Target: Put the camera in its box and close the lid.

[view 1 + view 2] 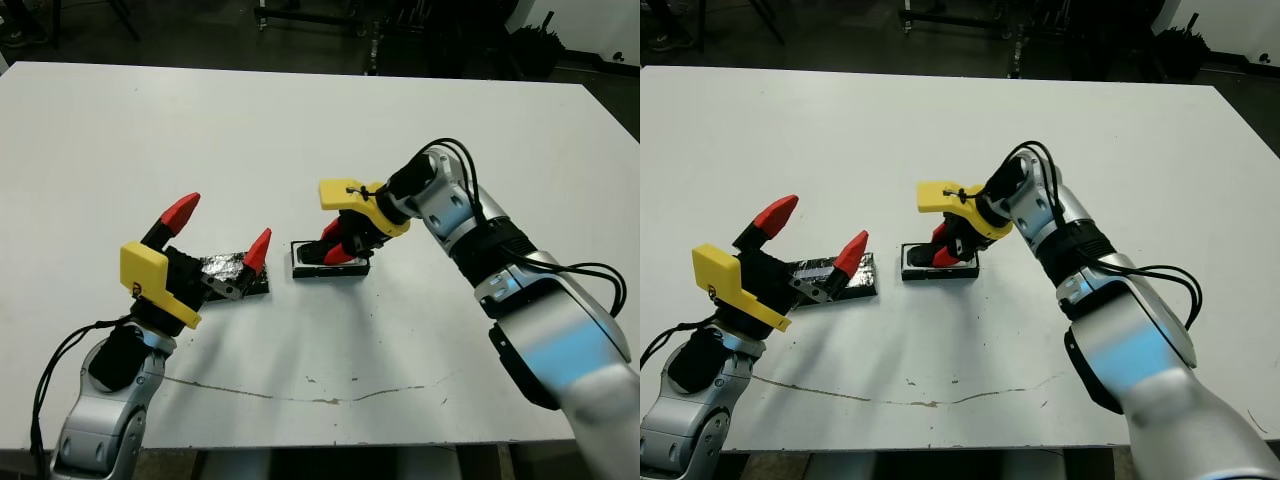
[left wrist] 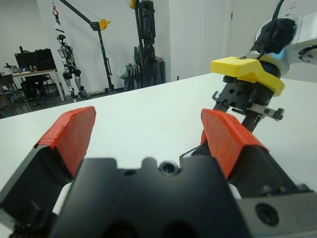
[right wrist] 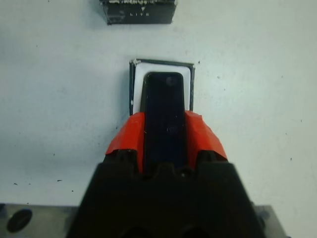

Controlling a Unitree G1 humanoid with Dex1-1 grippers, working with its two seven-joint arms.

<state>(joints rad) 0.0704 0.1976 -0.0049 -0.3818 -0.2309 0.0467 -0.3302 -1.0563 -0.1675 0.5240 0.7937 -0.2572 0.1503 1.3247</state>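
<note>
Only one piece of lettering is found. In the right wrist view, pale characters are printed on the near edge of the lid [image 3: 137, 12], which lies flat on the worktop [image 3: 257, 99] beyond the box [image 3: 132, 84]. A small downward triangle is set above a short word of widely spaced capitals, which appears to be read as "LITE"; the letters are too small for certainty. Fainter marks on the lid's upper face cannot be made out. No brand, number or label is legible on the camera [image 3: 165, 119] or on anything in the head views or the left wrist view.
</note>
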